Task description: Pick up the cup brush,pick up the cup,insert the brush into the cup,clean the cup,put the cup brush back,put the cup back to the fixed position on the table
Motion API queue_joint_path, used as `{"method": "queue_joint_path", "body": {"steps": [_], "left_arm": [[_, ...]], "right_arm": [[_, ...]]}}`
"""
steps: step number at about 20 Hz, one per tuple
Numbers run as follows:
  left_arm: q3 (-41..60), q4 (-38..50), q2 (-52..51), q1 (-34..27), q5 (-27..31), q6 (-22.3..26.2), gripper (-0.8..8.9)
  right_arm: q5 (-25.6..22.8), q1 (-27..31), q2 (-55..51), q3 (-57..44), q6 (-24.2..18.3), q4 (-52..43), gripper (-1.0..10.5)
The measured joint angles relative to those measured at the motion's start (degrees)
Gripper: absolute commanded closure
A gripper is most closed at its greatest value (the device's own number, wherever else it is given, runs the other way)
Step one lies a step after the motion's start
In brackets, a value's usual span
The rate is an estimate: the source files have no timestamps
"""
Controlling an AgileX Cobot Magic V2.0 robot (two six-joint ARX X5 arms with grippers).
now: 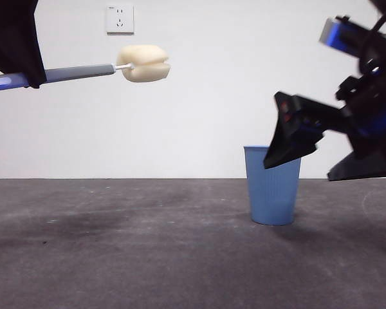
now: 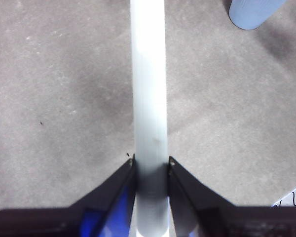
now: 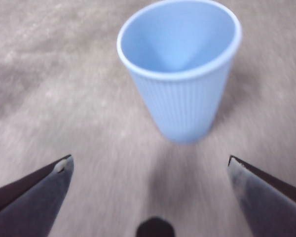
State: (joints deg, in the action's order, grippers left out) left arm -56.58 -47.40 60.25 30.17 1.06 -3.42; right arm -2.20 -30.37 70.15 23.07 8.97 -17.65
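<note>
Left end effector (image 2: pixel 150 165) clamped tight on the grey handle of the cup brush (image 1: pixel 143 63), held aloft and roughly level high over the table (image 1: pixel 116 251), sponge head pointing toward the cup's side. Cup (image 1: pixel 272 185) upright on the table, mouth up, well apart from the brush. Right end effector (image 3: pixel 150 165) spread wide, holding nothing, tilted down just beside the cup's rim and facing it.
</note>
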Motion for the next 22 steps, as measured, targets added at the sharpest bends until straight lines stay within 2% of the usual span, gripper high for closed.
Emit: {"method": "queue_joint_path", "body": {"steps": [9, 12, 18, 22], "left_arm": [[0.0, -0.04, 0.0, 0.0, 0.0, 0.0, 8.22], [0.0, -0.04, 0.0, 0.0, -0.02, 0.0, 8.22], [0.0, 0.44, 0.0, 0.02, 0.0, 0.0, 8.22], [0.0, 1.79, 0.0, 0.04, -0.09, -0.02, 8.22]], "right_arm": [[-0.63, 3.19, 16.13, 0.0, -2.91, -21.38, 3.8], [3.28, 4.85, 20.28, 0.0, -2.99, -27.82, 3.8], [5.44, 6.4, 26.67, -0.02, -4.07, -36.65, 3.8], [6.71, 6.73, 30.08, 2.95, -4.44, -37.57, 3.8]]}}
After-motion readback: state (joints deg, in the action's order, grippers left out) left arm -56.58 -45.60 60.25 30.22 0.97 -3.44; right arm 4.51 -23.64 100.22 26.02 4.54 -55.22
